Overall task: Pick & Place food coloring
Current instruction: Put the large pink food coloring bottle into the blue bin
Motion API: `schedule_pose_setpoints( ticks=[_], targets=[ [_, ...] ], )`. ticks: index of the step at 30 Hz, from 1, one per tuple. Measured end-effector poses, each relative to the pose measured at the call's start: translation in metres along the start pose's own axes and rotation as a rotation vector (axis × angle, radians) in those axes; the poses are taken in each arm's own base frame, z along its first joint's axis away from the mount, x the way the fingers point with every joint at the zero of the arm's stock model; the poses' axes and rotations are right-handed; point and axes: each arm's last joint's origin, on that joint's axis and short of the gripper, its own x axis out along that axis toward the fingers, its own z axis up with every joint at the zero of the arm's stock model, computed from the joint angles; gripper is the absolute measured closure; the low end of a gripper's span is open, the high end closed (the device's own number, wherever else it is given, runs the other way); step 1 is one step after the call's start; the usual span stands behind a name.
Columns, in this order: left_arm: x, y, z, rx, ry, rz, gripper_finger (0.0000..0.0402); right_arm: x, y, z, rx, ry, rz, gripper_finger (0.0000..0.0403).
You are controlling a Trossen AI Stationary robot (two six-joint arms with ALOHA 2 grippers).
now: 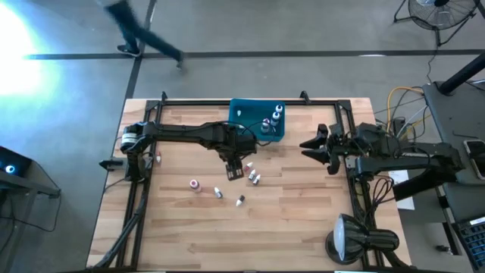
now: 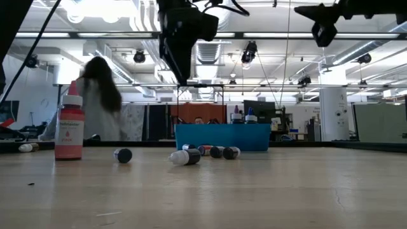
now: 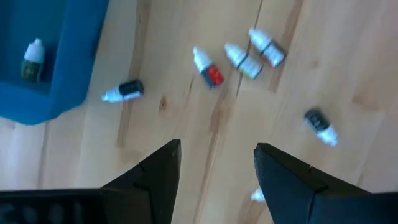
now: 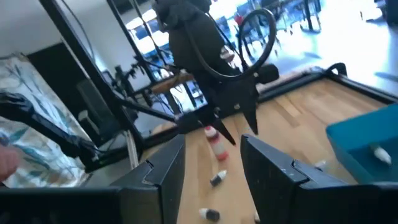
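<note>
Left gripper (image 1: 234,168) hovering mid-table over scattered food coloring bottles (image 3: 211,70) – looks lined up for next grab, my guess. Fingers (image 3: 158,171) part open, nothing between them, touching nothing. Teal bin (image 1: 239,129) just beside it at far edge, few bottles already standing inside; rest lying loose on wood table (image 1: 303,220), one red upright (image 2: 69,124). Right gripper (image 1: 324,148) moving off at right side – parted, empty.
</note>
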Motion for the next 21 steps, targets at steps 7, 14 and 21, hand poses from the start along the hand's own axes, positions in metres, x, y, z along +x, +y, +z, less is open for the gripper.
schedule_pose_setpoints(
  ticks=[7,14,21],
  targets=[
    [0.000,0.000,0.001,-0.138,-0.011,-0.004,0.0220,-0.018,-0.005,-0.017,-0.015,-0.085,0.040,0.0255],
    [0.000,0.000,0.005,-0.134,-0.048,-0.013,0.0220,-0.034,-0.013,-0.035,-0.019,-0.139,0.053,0.0255],
    [0.000,-0.002,0.009,-0.147,-0.088,-0.039,0.0220,-0.042,-0.022,-0.052,-0.018,-0.204,-0.010,0.0255]
  ],
)
